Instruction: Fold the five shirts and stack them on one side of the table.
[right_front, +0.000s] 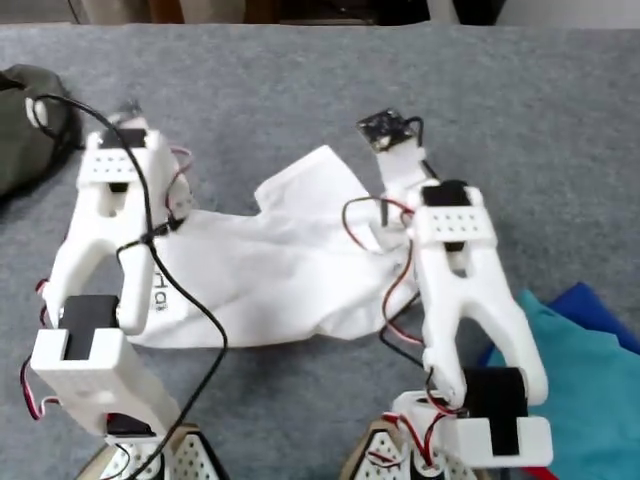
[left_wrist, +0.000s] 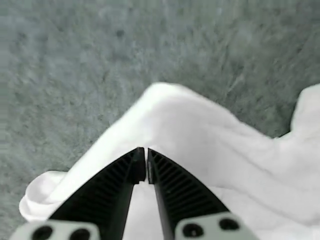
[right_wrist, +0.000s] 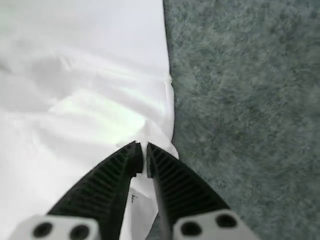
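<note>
A crumpled white shirt lies across the middle of the grey table. My left gripper sits at the shirt's left edge. In the left wrist view its black jaws are shut, with a raised fold of the white shirt pinched at the tips. My right gripper is at the shirt's right edge. In the right wrist view it is shut on the border of the white shirt, beside bare table.
A teal shirt lies over a blue one at the table's near right corner. A dark green cloth is bunched at the far left. Grey table is bare at the far right. Cables hang from both arms.
</note>
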